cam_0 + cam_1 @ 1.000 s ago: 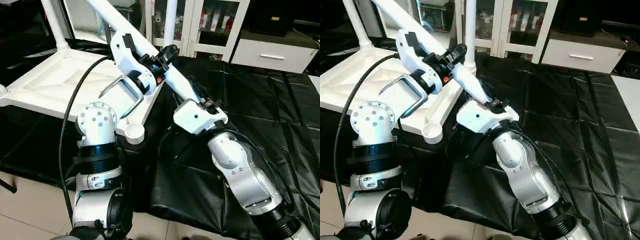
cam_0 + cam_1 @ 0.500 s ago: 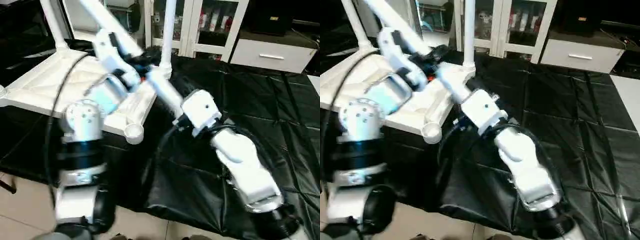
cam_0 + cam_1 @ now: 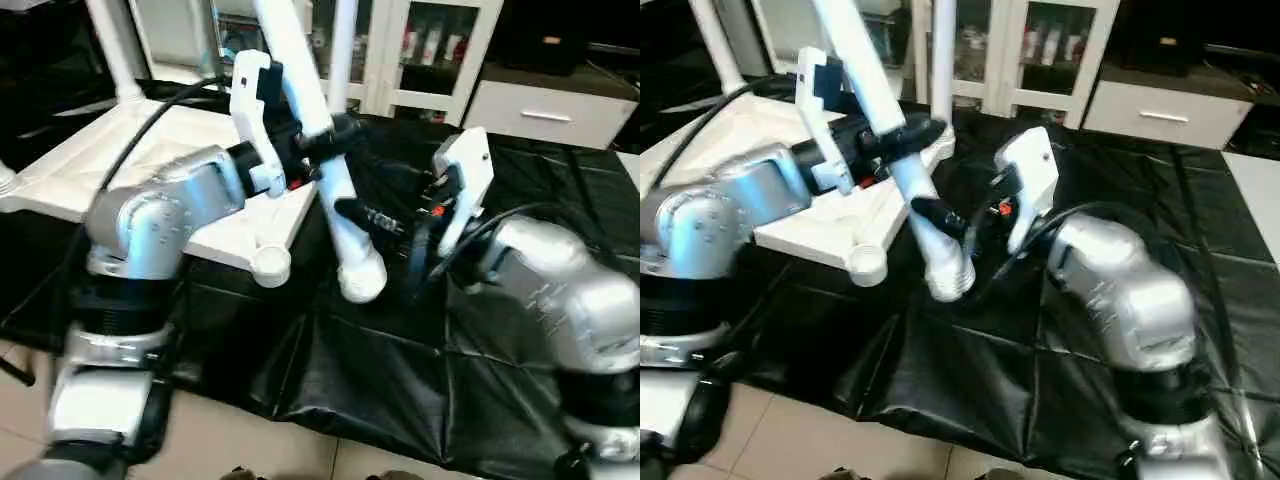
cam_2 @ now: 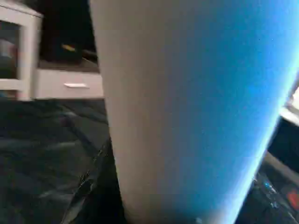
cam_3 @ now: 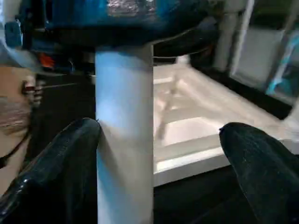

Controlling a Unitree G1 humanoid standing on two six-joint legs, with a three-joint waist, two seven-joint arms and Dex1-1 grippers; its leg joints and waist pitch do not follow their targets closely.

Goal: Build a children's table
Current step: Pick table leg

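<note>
The white tabletop [image 3: 130, 150] lies upside down on the black cover, ribs up. Two white legs [image 3: 113, 45] [image 3: 341, 40] stand in its far corners. Its near right corner socket [image 3: 270, 264] holds nothing. My left gripper [image 3: 325, 135] is shut on a third leg [image 3: 352, 262], which slants steeply with its thick end hanging low just right of that socket. This leg fills the left wrist view [image 4: 187, 116]. My right gripper [image 5: 161, 128] is open around the leg's lower part [image 5: 124, 140], one finger [image 5: 60, 163] touching it, the other finger [image 5: 261, 163] well apart.
The black-covered work table [image 3: 520, 200] stretches to the right. Behind it stand white glass-door cabinets [image 3: 420, 50] and a white drawer unit [image 3: 545, 105]. Tiled floor [image 3: 200, 440] shows below the table's front edge.
The left arm has swung the leg from a long diagonal to nearly upright, thick end down. The right gripper, earlier on the leg's lower part, now stands open around it.
</note>
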